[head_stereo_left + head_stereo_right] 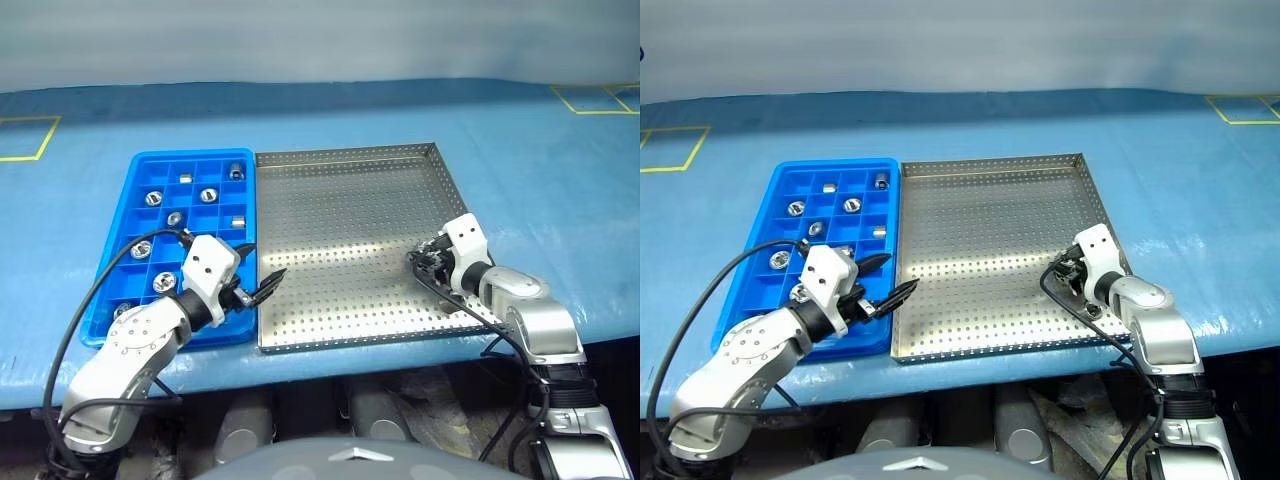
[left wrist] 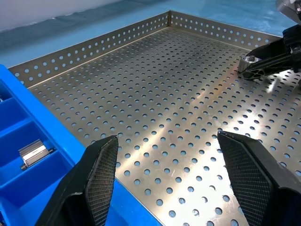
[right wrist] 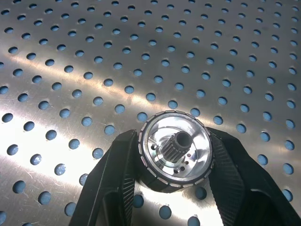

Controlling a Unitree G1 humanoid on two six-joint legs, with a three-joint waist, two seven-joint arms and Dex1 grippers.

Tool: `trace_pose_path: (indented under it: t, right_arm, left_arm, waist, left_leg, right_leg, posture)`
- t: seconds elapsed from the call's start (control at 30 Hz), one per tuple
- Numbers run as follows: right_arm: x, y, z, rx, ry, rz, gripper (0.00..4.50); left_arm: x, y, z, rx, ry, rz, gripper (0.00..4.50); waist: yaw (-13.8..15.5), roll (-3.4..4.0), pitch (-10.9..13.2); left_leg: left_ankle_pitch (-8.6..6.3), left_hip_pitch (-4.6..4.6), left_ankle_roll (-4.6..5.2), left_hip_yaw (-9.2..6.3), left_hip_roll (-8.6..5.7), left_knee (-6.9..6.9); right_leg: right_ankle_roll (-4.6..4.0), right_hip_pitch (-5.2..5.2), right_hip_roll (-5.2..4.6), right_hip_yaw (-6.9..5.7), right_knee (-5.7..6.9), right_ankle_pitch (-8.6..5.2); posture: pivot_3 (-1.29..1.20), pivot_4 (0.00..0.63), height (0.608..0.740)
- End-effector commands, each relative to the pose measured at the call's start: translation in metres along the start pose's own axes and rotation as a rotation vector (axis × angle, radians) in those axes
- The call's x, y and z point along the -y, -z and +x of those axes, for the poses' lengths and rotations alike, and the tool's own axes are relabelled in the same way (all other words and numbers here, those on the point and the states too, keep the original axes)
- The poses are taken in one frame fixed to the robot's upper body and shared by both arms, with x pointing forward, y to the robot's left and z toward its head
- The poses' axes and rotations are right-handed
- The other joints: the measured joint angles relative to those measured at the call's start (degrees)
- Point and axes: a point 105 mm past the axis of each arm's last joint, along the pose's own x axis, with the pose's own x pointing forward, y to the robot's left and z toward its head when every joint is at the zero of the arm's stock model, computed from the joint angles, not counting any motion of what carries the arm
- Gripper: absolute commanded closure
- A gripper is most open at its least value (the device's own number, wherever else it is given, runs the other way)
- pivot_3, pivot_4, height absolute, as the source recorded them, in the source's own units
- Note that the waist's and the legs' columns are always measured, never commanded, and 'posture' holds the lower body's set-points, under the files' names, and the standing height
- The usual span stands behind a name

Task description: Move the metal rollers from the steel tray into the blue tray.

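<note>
The steel tray (image 1: 345, 200) lies in the middle of the table, with the blue tray (image 1: 143, 166) touching its left side. My right gripper (image 3: 175, 157) is low over the steel tray's right part and shut on one of the metal rollers (image 3: 175, 149), a shiny ring with a toothed hub that sits on the perforated floor. The left wrist view shows that same roller (image 2: 245, 61) held at the far side. Several other rollers (image 1: 208, 195) rest in the blue tray's compartments. My left gripper (image 1: 262, 266) hovers open over the seam between the two trays, near their front, holding nothing.
The trays sit on a blue table cover (image 1: 540, 170) with yellow tape marks (image 1: 30, 138) at the far corners. The table's front edge runs beneath both arms. A black cable (image 1: 110, 268) loops from my left arm over the blue tray's front.
</note>
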Motion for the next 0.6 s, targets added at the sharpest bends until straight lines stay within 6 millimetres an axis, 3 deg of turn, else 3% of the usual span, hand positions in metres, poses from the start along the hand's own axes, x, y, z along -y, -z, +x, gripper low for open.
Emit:
trace_pose_path:
  t: [0.03,0.2,0.4,0.5,0.6]
  right_arm:
    - [0.008,-0.020,-0.004,0.066,0.050,-0.045,2.67]
    - [-0.022,-0.066,0.002,0.204,-0.049,-0.138,2.67]
    - [-0.106,-0.121,0.017,0.382,-0.341,-0.240,2.67]
    - [-0.149,-0.132,0.019,0.422,-0.503,-0.263,2.67]
    - [-0.184,-0.130,0.023,0.419,-0.634,-0.293,2.67]
  left_arm:
    - [0.000,-0.011,-0.003,0.035,-0.009,0.040,0.82]
    - [-0.006,-0.009,-0.011,0.024,-0.054,0.043,0.82]
    - [-0.027,-0.003,-0.040,-0.010,-0.211,0.042,0.82]
    - [-0.034,0.000,-0.056,-0.030,-0.283,0.042,0.82]
    - [-0.036,0.003,-0.075,-0.061,-0.352,0.046,0.82]
  waist:
    - [0.00,0.00,0.00]
    - [-0.41,0.02,0.01]
    - [-0.25,0.00,0.02]
    - [0.96,0.00,0.02]
    - [2.18,-0.01,0.02]
  left_leg:
    - [0.01,0.00,0.02,0.02,-0.01,0.00]
    - [0.02,0.00,0.04,0.15,0.01,0.01]
    - [0.04,0.04,-0.01,0.12,0.32,-0.08]
    - [0.06,0.02,-0.06,-0.01,0.37,-0.17]
    - [0.06,-0.07,-0.10,-0.04,0.33,-0.18]
  right_leg:
    - [0.00,0.00,-0.01,0.01,0.00,0.00]
    - [-0.03,-0.06,0.02,0.12,0.02,0.05]
    - [-0.12,-0.16,0.36,0.11,0.06,0.18]
    - [-0.22,-0.17,0.34,-0.03,0.06,0.13]
    - [-0.21,-0.19,0.21,-0.10,-0.02,0.12]
  posture:
    - [-0.12,0.150,0.740]
    - [-0.08,0.150,0.740]
    - [-0.02,0.150,0.740]
    - [0.02,0.150,0.740]
    - [0.07,0.150,0.740]
